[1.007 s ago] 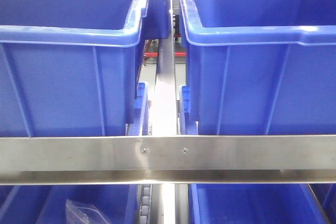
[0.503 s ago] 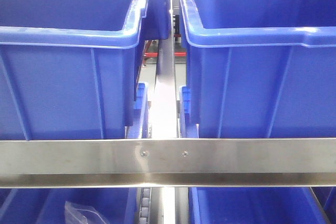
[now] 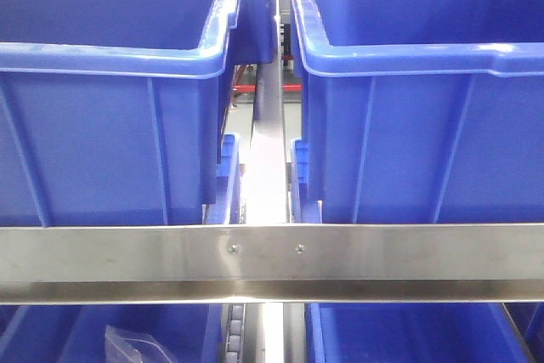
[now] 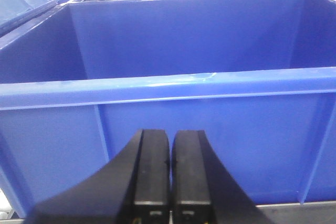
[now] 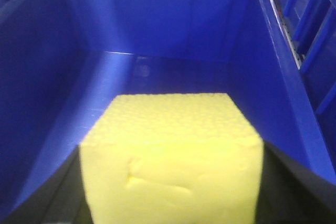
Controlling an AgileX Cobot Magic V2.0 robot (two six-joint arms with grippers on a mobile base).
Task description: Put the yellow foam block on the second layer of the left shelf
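Right tool (image 5: 173,203) clamped on the yellow foam block (image 5: 170,156), held above open blue bin floor (image 5: 173,72), walls apart on both sides. Left tool (image 4: 170,182) shut, empty, facing bin rim (image 4: 168,85).

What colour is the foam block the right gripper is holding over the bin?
Pale lemon yellow; the foam block shows best in the right wrist view.

I hold the yellow foam block (image 5: 170,158) between my right fingers (image 5: 294,182). It is soft, bumpy on top, and hangs over a blue bin (image 5: 173,30).
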